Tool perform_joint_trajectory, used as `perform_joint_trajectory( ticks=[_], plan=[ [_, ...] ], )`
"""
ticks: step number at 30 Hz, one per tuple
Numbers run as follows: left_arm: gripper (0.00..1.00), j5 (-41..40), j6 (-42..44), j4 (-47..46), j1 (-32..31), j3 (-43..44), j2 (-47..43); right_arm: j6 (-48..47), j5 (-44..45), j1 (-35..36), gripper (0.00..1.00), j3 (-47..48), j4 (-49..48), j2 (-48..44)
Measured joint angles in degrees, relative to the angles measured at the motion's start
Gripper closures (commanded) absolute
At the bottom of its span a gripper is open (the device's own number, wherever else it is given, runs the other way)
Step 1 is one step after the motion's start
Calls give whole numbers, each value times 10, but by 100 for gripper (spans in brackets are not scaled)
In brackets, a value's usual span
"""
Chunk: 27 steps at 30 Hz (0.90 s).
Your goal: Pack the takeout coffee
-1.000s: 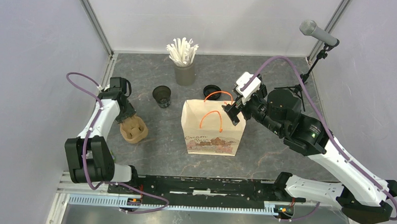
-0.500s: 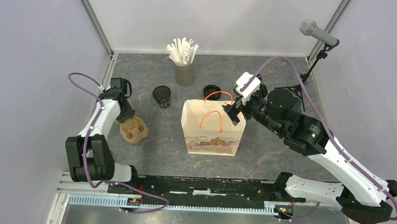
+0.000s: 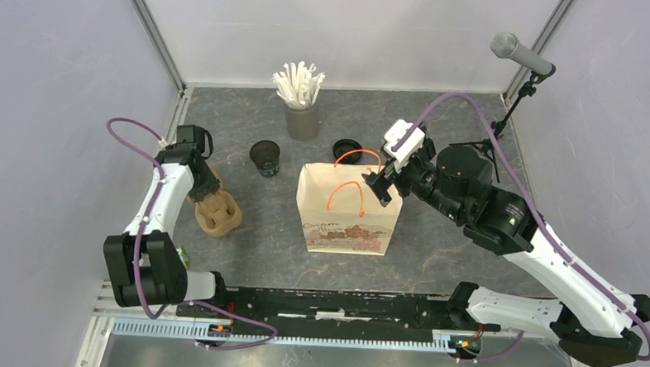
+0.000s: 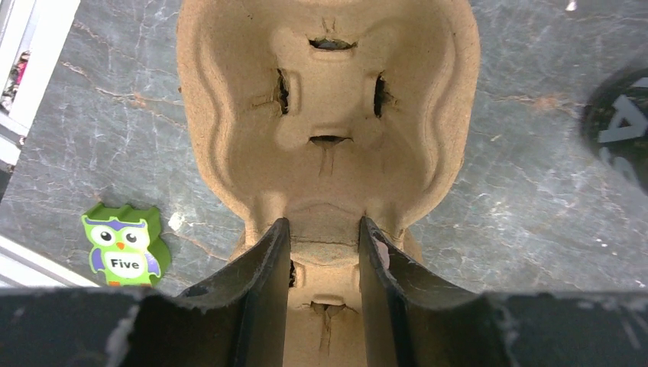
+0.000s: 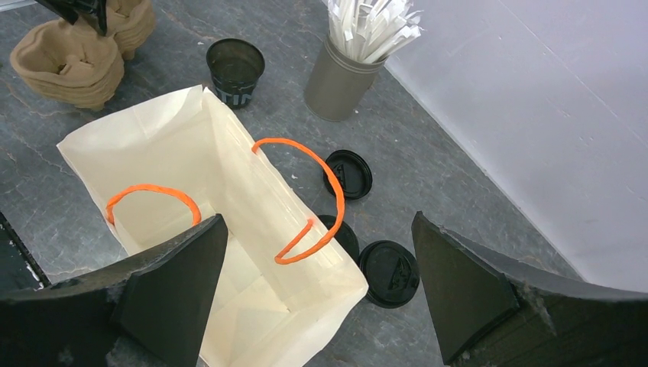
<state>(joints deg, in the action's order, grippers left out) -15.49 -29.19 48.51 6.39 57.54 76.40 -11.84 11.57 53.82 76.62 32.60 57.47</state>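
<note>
One open black cup (image 3: 265, 158) stands on the table behind the paper bag (image 3: 349, 208); it also shows in the right wrist view (image 5: 234, 70) and at the right edge of the left wrist view (image 4: 619, 134). Black lids lie behind the bag (image 3: 347, 150), three in the right wrist view (image 5: 348, 173) (image 5: 388, 273), one of them half hidden by the bag (image 5: 341, 233). My left gripper (image 4: 322, 225) is shut on the middle ridge of the top brown pulp carrier (image 4: 328, 115). My right gripper (image 5: 317, 217) hangs open and empty over the bag's open mouth (image 5: 229, 252).
A grey cup of white straws (image 3: 302, 108) stands at the back. The carrier stack (image 3: 218, 212) sits at the left. A green owl tag (image 4: 124, 248) lies beside it. A microphone stand (image 3: 516, 84) is at the back right.
My left arm has shifted slightly and the carrier stack has stayed in place. The right arm has hardly moved.
</note>
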Motion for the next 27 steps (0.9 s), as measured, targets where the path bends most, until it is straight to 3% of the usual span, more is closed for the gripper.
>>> perform_joint_trajectory(
  ticks=[11,14,27],
  plan=[
    [68,21,0,1,0,5,-8,0,-15,0,2,-1,-3,0],
    [61,21,0,7,0,5,-8,0,-16,0,2,-5,-8,-5],
    [62,52,0,33,0,22,9,0,-19,0,2,-8,-22,-9]
  ],
)
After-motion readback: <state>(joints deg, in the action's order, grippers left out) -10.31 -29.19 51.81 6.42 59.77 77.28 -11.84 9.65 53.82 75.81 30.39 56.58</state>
